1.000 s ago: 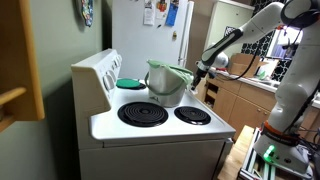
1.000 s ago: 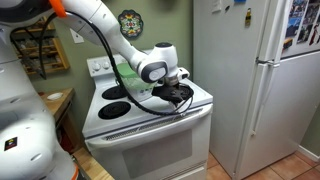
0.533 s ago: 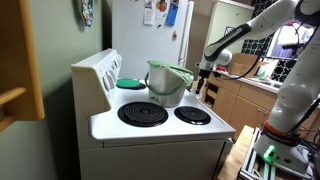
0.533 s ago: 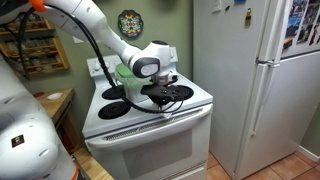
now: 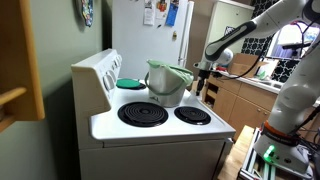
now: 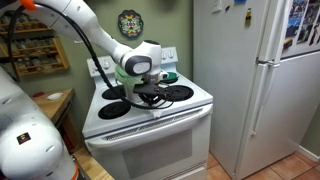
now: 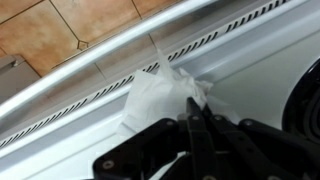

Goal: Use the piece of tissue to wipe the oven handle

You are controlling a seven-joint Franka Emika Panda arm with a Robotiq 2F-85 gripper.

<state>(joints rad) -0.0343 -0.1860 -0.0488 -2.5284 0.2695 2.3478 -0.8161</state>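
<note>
In the wrist view my gripper (image 7: 192, 108) is shut, its fingertips pinching a crumpled white tissue (image 7: 158, 95). The tissue rests on the white front edge of the stove, just beside the vent slits. The silver oven handle (image 7: 95, 68) runs diagonally just beyond the tissue, apart from it. In both exterior views the gripper (image 5: 203, 82) (image 6: 148, 96) hangs low over the front edge of the white stove (image 6: 150, 140). The tissue can be made out only in the second of them.
A pale green pot (image 5: 167, 82) stands between the burners, a teal dish (image 5: 130, 84) stands on a back burner, and two black coil burners (image 5: 143, 114) are in front. A white fridge (image 6: 260, 80) stands beside the stove. Wooden cabinets (image 5: 235, 100) are behind the arm.
The arm has slid sideways along the stove's front edge, towards the middle of the stove, with the gripper staying shut on the tissue.
</note>
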